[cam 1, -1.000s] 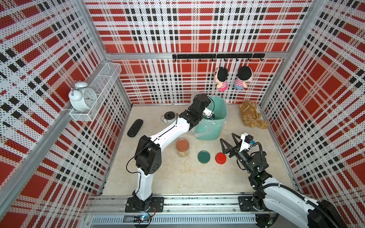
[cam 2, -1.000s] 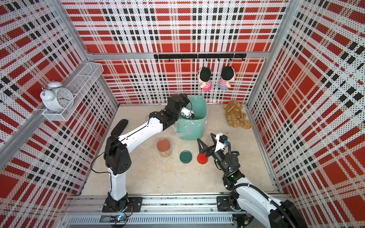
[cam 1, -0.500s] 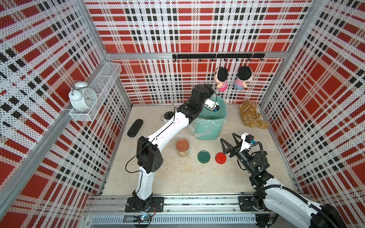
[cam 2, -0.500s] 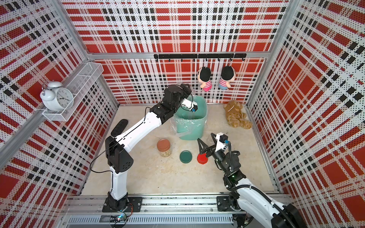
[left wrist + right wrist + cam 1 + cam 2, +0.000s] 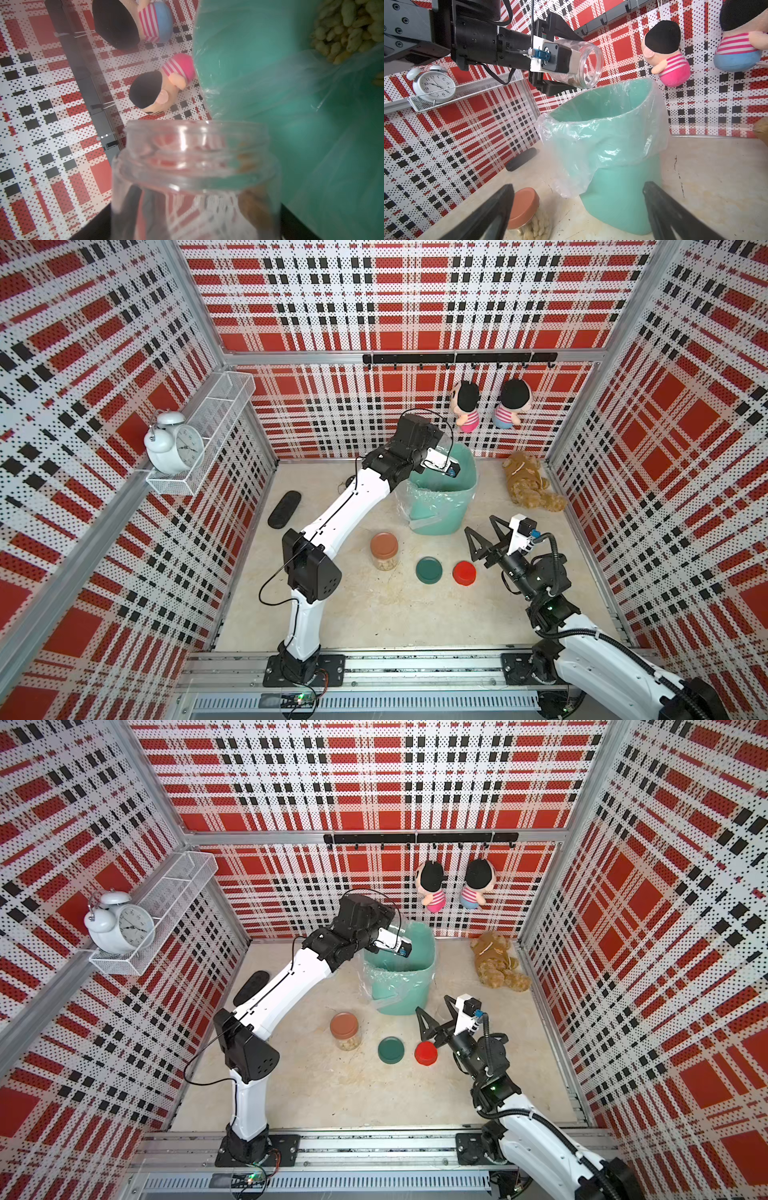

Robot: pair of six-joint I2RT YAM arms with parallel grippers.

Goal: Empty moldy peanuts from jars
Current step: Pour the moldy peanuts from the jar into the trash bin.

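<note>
Top views both show the teal bin (image 5: 440, 514) (image 5: 399, 990) at the back of the table (image 5: 374, 614), with the left arm (image 5: 357, 506) reaching over its rim. What that arm carries is hidden from above by its own wrist camera. In front of the bin a brown-lidded jar (image 5: 384, 549) stands upright with peanuts (image 5: 385, 565) inside. Beside that jar, also in front of the bin, a green lid (image 5: 429, 569) and a red lid (image 5: 464, 572) lie flat, close together but apart. The right gripper (image 5: 480, 524) hovers just off the bin's front right side, near the red lid, its jaws spread wide with nothing between them. Right wrist view makes the other grip plain. The left gripper (image 5: 575, 64) clamps an open jar (image 5: 589, 62) between its two black fingers (image 5: 560, 25), holding it on its side just above the bin's rim. The jar's lidless mouth points toward the two dolls (image 5: 668, 56) hanging behind the bin, and a few brown bits sit against its lower wall. The clear liner (image 5: 602, 141) drapes over the bin's edge, and the brown-lidded jar stands in front of the bin. Left wrist view looks along the open jar toward the bin's inner wall. Brown bits cling inside the glass, and a heap of pale greenish peanuts lies deep in the bin.
</note>
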